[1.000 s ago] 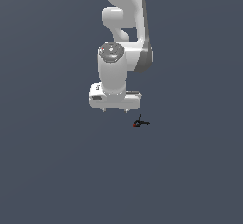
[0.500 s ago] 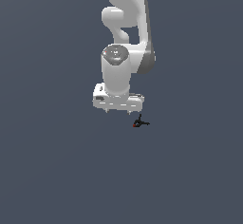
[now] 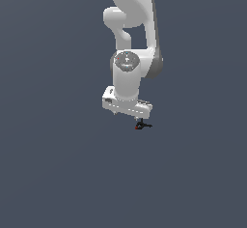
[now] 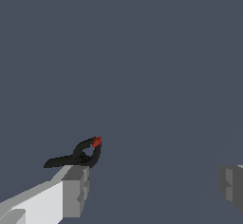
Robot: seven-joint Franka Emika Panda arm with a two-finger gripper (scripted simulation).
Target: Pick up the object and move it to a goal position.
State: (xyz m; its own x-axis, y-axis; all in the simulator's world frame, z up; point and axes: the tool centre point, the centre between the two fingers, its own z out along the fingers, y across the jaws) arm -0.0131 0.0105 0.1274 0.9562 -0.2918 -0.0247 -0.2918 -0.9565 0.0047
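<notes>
The hand (image 3: 127, 112) hung low over the grey worktop (image 3: 58, 174) with its fingers (image 4: 75, 190) spread wide and nothing between them. The small black clamp-like object (image 4: 78, 156) with a red tip lay on the worktop just beside one fingertip, outside the gap and not centred in it. It looked light and stiff, with thin prongs likely to skid or pivot; the thicker middle body seemed the safest place to pinch.
</notes>
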